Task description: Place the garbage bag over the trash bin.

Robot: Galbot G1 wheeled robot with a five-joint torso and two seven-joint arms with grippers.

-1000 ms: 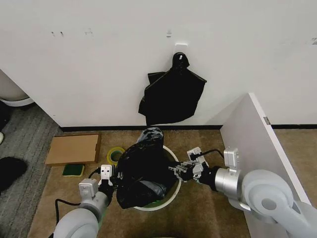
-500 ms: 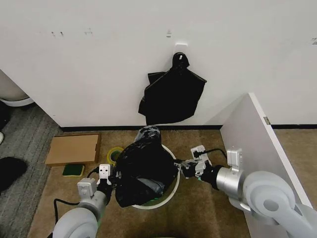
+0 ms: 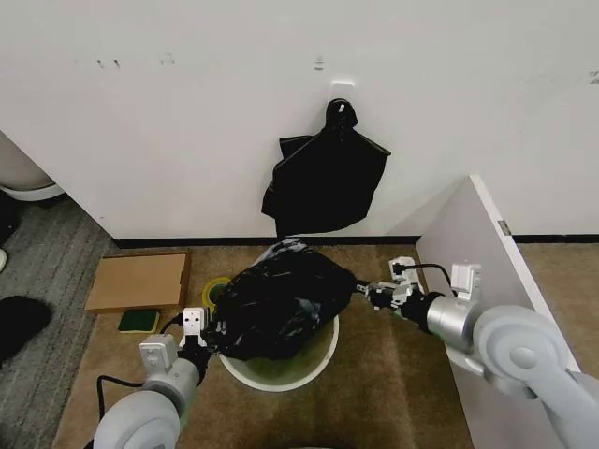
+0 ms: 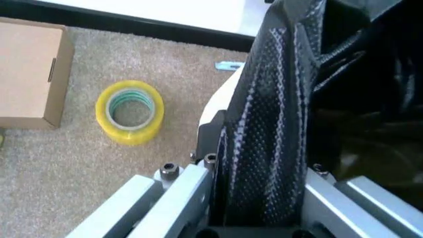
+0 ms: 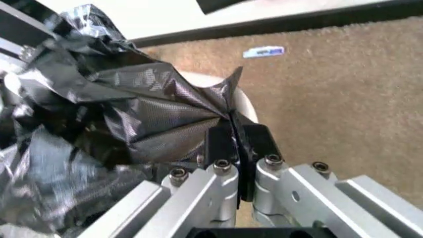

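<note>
Since 1 second ago, the garbage bag [image 3: 281, 301] has been pulled wide above the trash bin [image 3: 278, 372]. It is pinched by the left gripper [image 3: 208, 340] and right gripper [image 3: 361, 291]. Both edges should be lowered evenly over the rim.

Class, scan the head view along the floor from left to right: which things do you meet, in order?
Cardboard piece → green sponge → left gripper → garbage bag over the trash bin → right gripper → white partition.
</note>
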